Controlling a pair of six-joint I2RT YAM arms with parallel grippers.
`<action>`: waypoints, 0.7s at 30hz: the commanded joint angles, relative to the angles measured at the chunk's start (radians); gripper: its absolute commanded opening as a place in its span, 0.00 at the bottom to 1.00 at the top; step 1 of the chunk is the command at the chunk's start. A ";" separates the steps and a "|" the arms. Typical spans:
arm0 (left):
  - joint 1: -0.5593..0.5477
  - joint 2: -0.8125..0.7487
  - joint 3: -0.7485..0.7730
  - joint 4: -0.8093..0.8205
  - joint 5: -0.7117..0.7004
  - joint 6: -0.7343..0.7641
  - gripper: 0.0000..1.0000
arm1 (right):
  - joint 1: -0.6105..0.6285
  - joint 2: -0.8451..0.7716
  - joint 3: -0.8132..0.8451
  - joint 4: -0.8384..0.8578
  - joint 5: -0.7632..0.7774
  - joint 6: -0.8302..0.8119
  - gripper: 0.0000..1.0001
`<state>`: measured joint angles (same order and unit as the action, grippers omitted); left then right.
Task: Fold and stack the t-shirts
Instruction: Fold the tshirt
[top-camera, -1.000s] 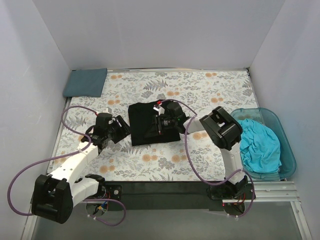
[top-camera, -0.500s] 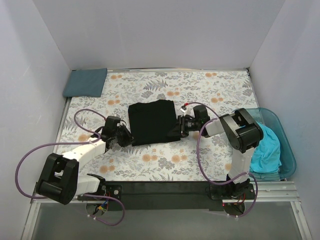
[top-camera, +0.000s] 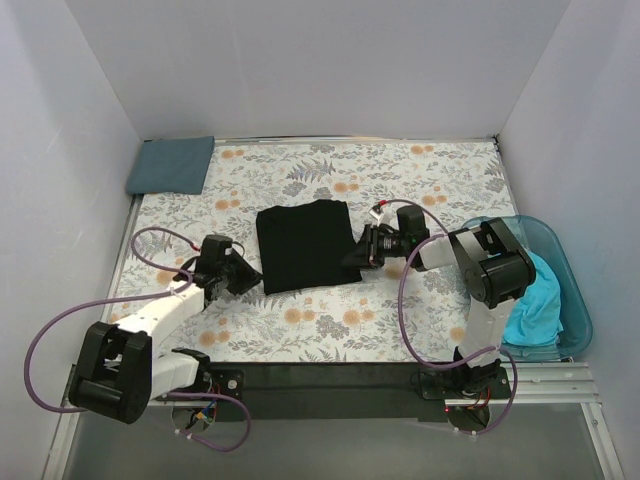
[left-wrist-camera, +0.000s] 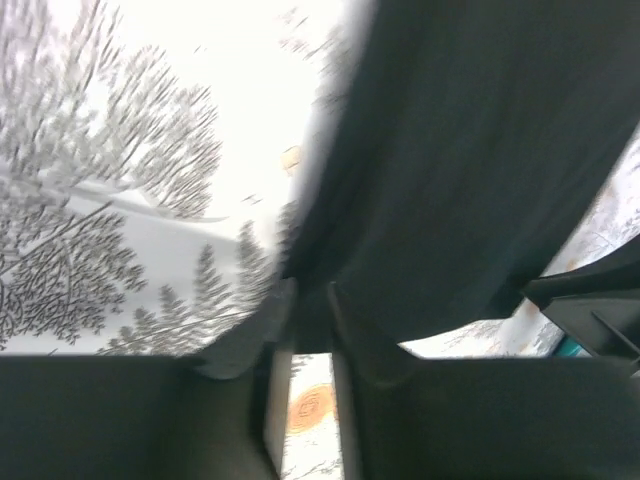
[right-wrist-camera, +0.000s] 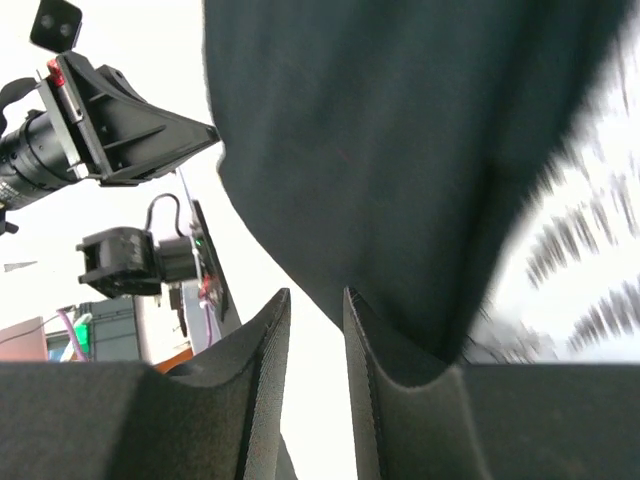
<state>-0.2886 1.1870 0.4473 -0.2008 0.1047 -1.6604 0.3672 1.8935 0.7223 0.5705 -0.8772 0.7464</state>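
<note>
The black t-shirt (top-camera: 303, 245) lies folded flat in the middle of the table. It fills the upper part of the left wrist view (left-wrist-camera: 470, 150) and the right wrist view (right-wrist-camera: 400, 130). My left gripper (top-camera: 254, 276) is low at its near left corner, jaws a narrow gap apart (left-wrist-camera: 308, 300), with the shirt's corner showing at the tips. My right gripper (top-camera: 352, 260) is low at its near right corner, jaws narrowly apart and empty (right-wrist-camera: 317, 300). The slate blue-grey t-shirt (top-camera: 172, 165) lies folded at the far left corner. The turquoise t-shirt (top-camera: 535, 300) is bunched in the tub.
The translucent teal tub (top-camera: 570, 270) stands off the table's right edge, beside the right arm. The floral table cloth (top-camera: 420, 190) covers the table. White walls close in the left, back and right sides. Purple cables loop beside both arms.
My right gripper has moved from over the black shirt to its near right corner. My left gripper has shifted down to the near left corner. The shirt now lies uncovered.
</note>
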 joint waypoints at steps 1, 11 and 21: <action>0.009 -0.032 0.135 -0.013 -0.075 0.071 0.23 | -0.005 -0.063 0.133 0.008 0.014 0.013 0.31; 0.065 0.394 0.484 0.119 -0.010 0.189 0.29 | -0.016 0.154 0.526 0.008 0.092 0.080 0.32; 0.108 0.697 0.640 0.164 0.003 0.180 0.28 | -0.057 0.453 0.747 0.008 0.182 0.148 0.32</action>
<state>-0.1970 1.8721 1.0584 -0.0612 0.1093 -1.4918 0.3325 2.2871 1.4200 0.5747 -0.7341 0.8639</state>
